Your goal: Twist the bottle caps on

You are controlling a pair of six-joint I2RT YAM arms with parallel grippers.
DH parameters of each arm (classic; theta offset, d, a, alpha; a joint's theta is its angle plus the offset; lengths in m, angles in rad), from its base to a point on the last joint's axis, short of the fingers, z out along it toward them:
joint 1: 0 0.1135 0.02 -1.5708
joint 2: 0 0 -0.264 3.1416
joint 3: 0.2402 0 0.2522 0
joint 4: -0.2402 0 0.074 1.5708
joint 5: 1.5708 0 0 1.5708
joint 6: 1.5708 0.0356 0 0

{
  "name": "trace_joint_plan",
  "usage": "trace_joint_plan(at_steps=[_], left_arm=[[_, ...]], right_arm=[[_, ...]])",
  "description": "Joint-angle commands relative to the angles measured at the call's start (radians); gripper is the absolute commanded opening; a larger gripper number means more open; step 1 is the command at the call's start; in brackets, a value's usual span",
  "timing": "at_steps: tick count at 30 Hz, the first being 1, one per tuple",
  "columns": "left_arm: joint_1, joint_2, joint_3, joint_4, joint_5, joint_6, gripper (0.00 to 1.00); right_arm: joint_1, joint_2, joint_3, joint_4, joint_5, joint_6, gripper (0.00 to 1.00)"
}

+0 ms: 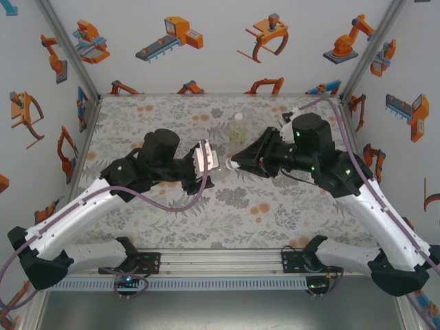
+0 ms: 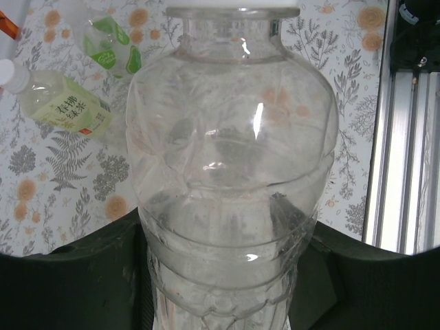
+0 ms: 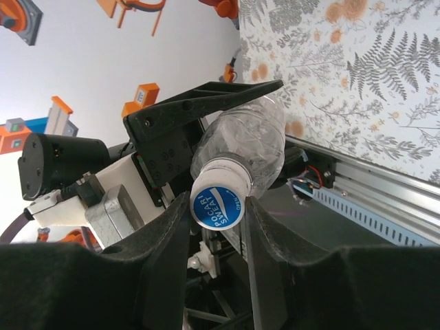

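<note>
1. Your left gripper [image 1: 206, 159] is clenched around the body of the clear bottle [image 2: 230, 172], holding it on its side above the floral mat [image 1: 165, 220].
2. Your right gripper [image 3: 217, 213] faces the bottle's mouth. Its fingers [image 3: 172, 234] press on both sides of the blue cap [image 3: 218, 206], which sits on the bottle's neck.
3. You cannot tell how far the blue cap is threaded down.
4. The labelled bottle [image 2: 65, 103], pale yellow-green, stands on the mat just beyond both grippers, with its white cap [image 2: 7, 74] on.
</note>
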Motion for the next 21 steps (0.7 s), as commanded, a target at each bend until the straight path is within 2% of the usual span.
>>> trace_joint_plan(at_steps=[1, 9, 14, 19, 21], left_arm=[[-0.004, 0.016, 0.020, -0.011, 0.049, 0.008, 0.00], [-0.004, 0.033, 0.041, -0.016, 0.058, 0.004, 0.00], [-0.004, 0.036, 0.051, -0.020, 0.075, 0.004, 0.00], [-0.004, 0.029, 0.056, -0.022, 0.098, 0.008, 0.00], [-0.003, 0.028, 0.059, -0.030, 0.117, 0.012, 0.00]], right_arm=[[0.001, 0.028, 0.065, -0.045, -0.038, -0.064, 0.21], [0.001, 0.081, 0.131, -0.120, -0.090, -0.153, 0.14], [0.003, 0.126, 0.182, -0.187, -0.142, -0.337, 0.12], [0.003, 0.129, 0.192, -0.220, -0.118, -0.552, 0.00], [0.004, 0.132, 0.210, -0.219, -0.119, -0.649, 0.00]])
